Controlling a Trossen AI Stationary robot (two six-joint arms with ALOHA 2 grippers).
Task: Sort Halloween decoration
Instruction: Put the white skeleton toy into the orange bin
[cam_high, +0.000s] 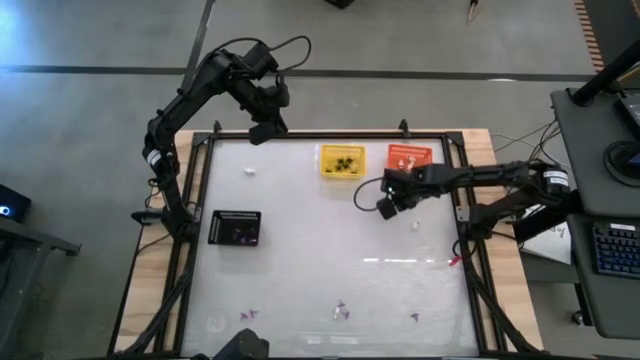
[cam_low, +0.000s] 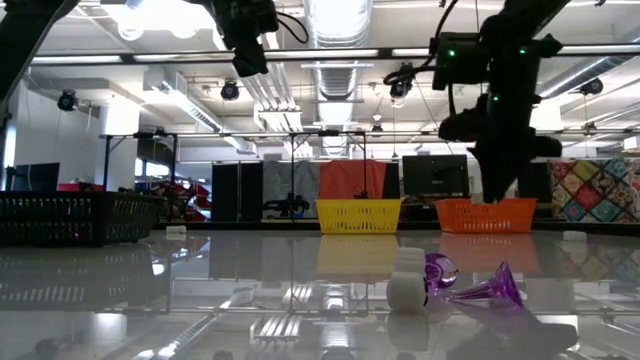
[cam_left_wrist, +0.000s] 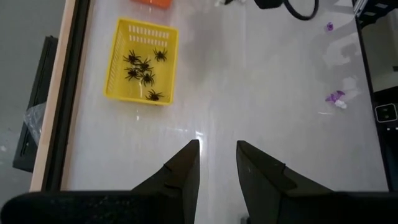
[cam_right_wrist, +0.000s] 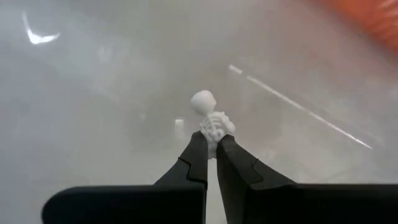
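My right gripper (cam_high: 389, 206) (cam_right_wrist: 211, 148) hangs above the table near the orange basket (cam_high: 408, 157), shut on a tiny white skeleton trinket (cam_right_wrist: 210, 118). My left gripper (cam_high: 266, 126) (cam_left_wrist: 217, 152) is raised high over the far left of the table, open and holding nothing. The yellow basket (cam_high: 342, 160) (cam_left_wrist: 142, 60) holds several black spiders (cam_left_wrist: 143, 70). The black basket (cam_high: 235, 228) contains purple trinkets. Loose white pieces (cam_high: 248, 172) (cam_high: 415, 222) and purple pieces (cam_high: 342, 308) (cam_high: 414, 317) lie on the table. My right gripper pinches the skeleton trinket by its chest between the two fingertips, only at their free ends. The round head (cam_right_wrist: 202, 101) sticks out beyond the tips. The fingers point down from above, and the trinket is lifted clear of the table.
The white table is framed by a dark rail (cam_high: 470, 240). A white lump (cam_low: 407, 285) and a purple trinket (cam_low: 490, 288) lie close to the near edge, with another purple piece (cam_high: 247, 315) at near left. The middle of the table is bare. A desk with a keyboard (cam_high: 610, 250) stands on the right.
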